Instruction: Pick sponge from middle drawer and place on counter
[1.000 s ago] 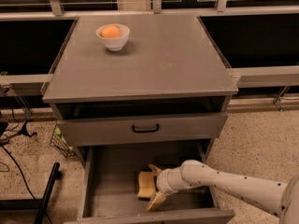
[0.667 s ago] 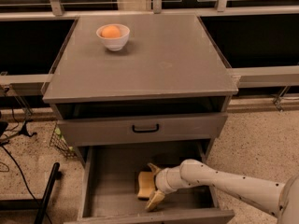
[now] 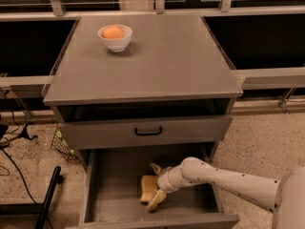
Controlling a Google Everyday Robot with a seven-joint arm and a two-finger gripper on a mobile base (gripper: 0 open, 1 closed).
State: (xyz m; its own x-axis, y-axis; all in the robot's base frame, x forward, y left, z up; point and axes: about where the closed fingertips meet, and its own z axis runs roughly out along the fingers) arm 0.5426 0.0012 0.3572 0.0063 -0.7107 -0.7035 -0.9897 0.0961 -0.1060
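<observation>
The pale-yellow sponge (image 3: 147,187) lies on the floor of the pulled-out middle drawer (image 3: 112,187), near its centre. My gripper (image 3: 156,184) reaches into the drawer from the right on a white arm. It is open, with one cream finger behind the sponge and one in front, straddling it. I cannot tell whether the fingers touch the sponge. The grey counter (image 3: 167,61) is the cabinet's top slab, above the drawers.
A white bowl (image 3: 115,41) holding an orange ball (image 3: 113,32) stands at the counter's back left. A drawer front with a black bar handle (image 3: 148,131) overhangs the open drawer. A black pole (image 3: 47,199) and a wire basket (image 3: 62,144) stand on the floor at left.
</observation>
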